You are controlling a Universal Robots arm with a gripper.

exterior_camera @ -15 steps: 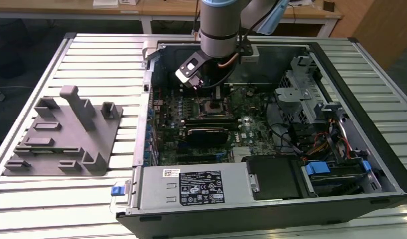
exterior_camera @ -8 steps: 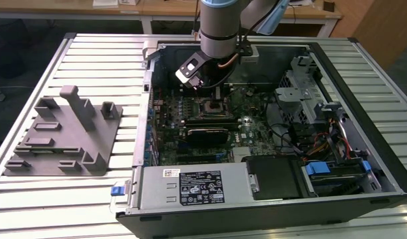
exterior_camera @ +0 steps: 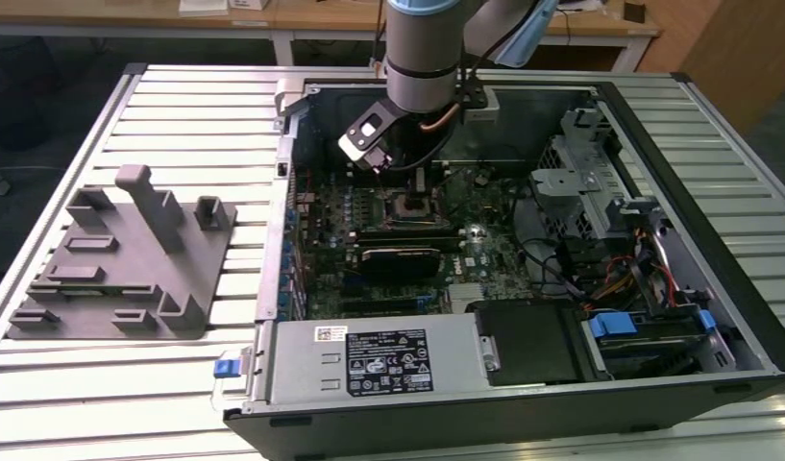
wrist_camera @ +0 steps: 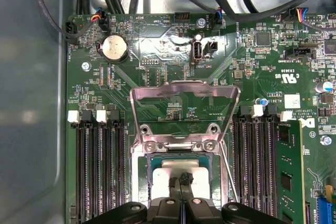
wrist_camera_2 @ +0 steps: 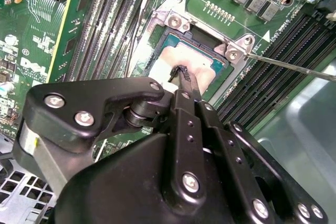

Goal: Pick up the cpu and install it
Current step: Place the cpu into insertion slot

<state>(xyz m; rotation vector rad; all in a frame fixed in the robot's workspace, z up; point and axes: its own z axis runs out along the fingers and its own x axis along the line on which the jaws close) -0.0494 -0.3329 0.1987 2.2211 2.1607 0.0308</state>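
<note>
Black gripper (wrist_camera_2: 182, 73) linkage looms nearest, fingertips pinched together at the top face of the cpu (wrist_camera_2: 181, 56), which is seated inside the socket frame (wrist_camera_2: 176, 22) beneath them. In the first wrist view, the load plate (wrist_camera: 184, 103) stands raised beyond the tips, with memory slots (wrist_camera: 97, 171) flanking. In the exterior view, the computer case (exterior_camera: 738, 283) walls ring the arm.

The grey cylindrical robot arm (exterior_camera: 425, 48) reaches steeply down from above, its black metal end effector (wrist_camera_2: 181, 74) pointing downward - the two slim fingers (wrist_camera_2: 187, 85) drawn tight together, no gap at the tips.
</note>
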